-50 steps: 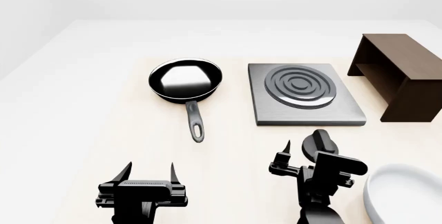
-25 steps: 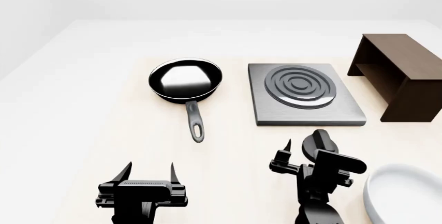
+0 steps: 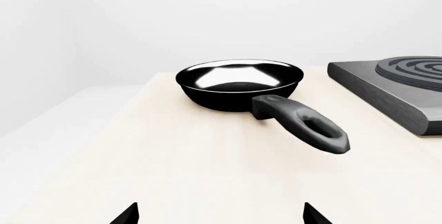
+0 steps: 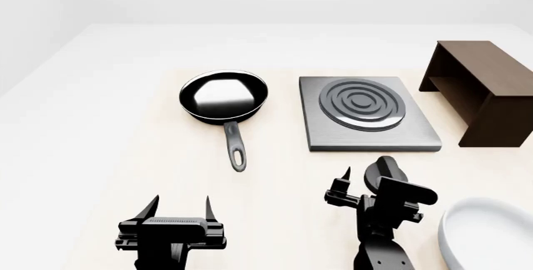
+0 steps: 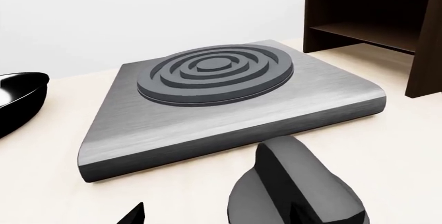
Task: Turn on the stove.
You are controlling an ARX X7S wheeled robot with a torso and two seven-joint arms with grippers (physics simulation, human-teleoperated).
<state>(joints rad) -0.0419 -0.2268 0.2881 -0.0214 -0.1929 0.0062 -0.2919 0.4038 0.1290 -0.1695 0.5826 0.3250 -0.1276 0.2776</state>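
My right hand hangs low over the pale matte desk, its black fingers spread apart just in front of the knob but I cannot tell if they touch it. The knob is a small round black piece with a raised ridge across its top, and in my right wrist view it stands just before the near edge of the stove. The stove is a flat square slab of brushed grey metal with rounded corners, and on its top lie darker concentric ring coils. To the left of it rests the pan, round, glossy black, with a bright reflection inside and a long dark handle with a hole near its end, pointing toward me. To the right of the stove stands a dark brown box, open at one side, with a shelf inside. A smooth white curved bowl shows at the lower right. My left hand is near the front of the desk, its two pointed fingers apart and holding nothing.
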